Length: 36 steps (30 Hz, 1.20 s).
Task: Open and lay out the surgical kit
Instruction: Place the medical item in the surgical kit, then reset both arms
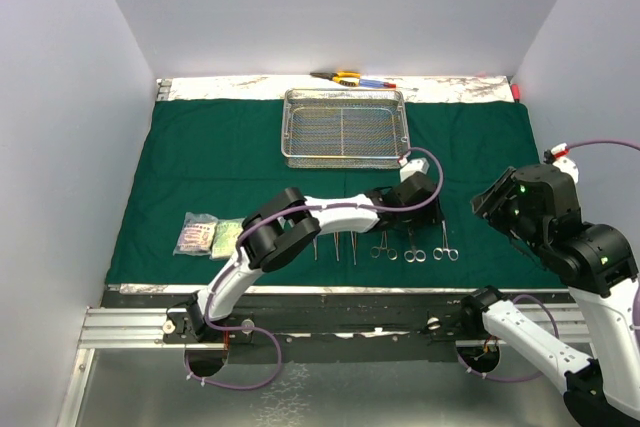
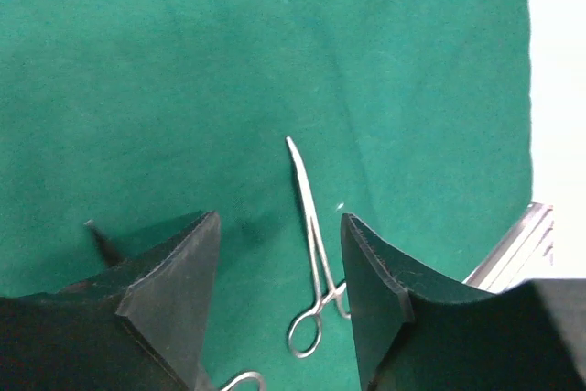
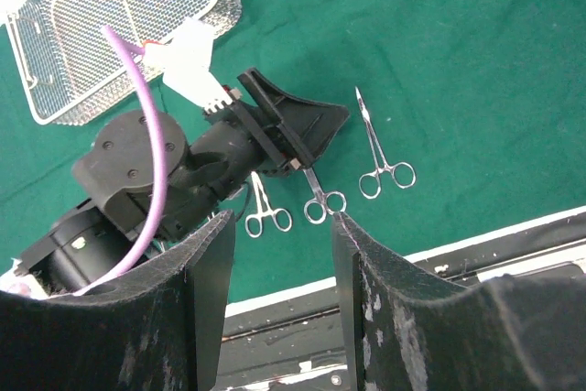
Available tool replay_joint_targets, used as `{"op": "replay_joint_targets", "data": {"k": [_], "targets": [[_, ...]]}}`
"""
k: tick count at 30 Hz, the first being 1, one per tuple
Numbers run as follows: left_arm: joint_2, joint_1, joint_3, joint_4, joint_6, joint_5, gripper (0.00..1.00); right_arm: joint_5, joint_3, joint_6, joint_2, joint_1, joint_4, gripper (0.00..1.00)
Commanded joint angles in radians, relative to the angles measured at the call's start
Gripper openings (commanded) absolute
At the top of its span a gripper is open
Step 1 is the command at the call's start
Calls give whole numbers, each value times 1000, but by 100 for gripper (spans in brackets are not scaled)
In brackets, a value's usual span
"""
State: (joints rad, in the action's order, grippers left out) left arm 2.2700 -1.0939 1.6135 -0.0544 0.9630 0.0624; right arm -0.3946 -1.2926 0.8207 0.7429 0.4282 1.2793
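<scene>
Top external, layout notes

Dark green cloth wrap (image 1: 200,147) lies flat across the table. A white marbled strip (image 1: 240,87) runs along its far edge, and pale walls (image 1: 60,97) close in three sides. Rectangular steel wire-mesh tray (image 1: 344,161) sits far centre on the cloth. Near edge, left to right: small clear packets (image 1: 197,235), slim steel forceps (image 1: 338,246), scissor-like clamps (image 1: 415,249). Left gripper (image 2: 280,226) is low over the clamps, jaws wide apart, nothing held. Right gripper (image 3: 282,226) is raised at right, jaws apart, empty. Yellow-handled tool (image 1: 343,76) lies beyond the cloth.
</scene>
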Motion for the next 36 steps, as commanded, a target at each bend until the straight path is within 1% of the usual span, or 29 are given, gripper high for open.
{"op": "replay_joint_targets", "data": {"k": [1,6,10,15,18,21,22,25,28,31,36], "targets": [[-176,2,17,163,-113,114,59,11,-14,-3,-7,-2,-38,51],[-387,5,-53,324,-256,276,62,-8,-43,-24,4,-2,-65,51],[-620,14,-132,446,-327,402,63,-14,-66,-57,6,-2,-110,57],[-910,18,-190,612,-396,585,64,-27,-94,-119,6,-2,-165,71],[-1080,19,-196,705,-429,704,66,-51,-121,-154,15,-2,-177,79],[-1239,19,-193,758,-488,751,66,-84,-151,-187,22,-2,-181,98],[-1289,19,-190,776,-495,775,66,-95,-155,-202,23,-3,-187,100],[-1423,19,-167,836,-510,864,66,-130,-177,-232,24,-2,-205,100],[-1523,19,-130,890,-524,943,66,-159,-194,-258,23,-2,-227,100],[-1588,19,-97,928,-539,995,66,-190,-213,-279,25,-2,-239,100],[-1636,20,-46,995,-544,1067,66,-255,-249,-306,9,-2,-244,100]]}}
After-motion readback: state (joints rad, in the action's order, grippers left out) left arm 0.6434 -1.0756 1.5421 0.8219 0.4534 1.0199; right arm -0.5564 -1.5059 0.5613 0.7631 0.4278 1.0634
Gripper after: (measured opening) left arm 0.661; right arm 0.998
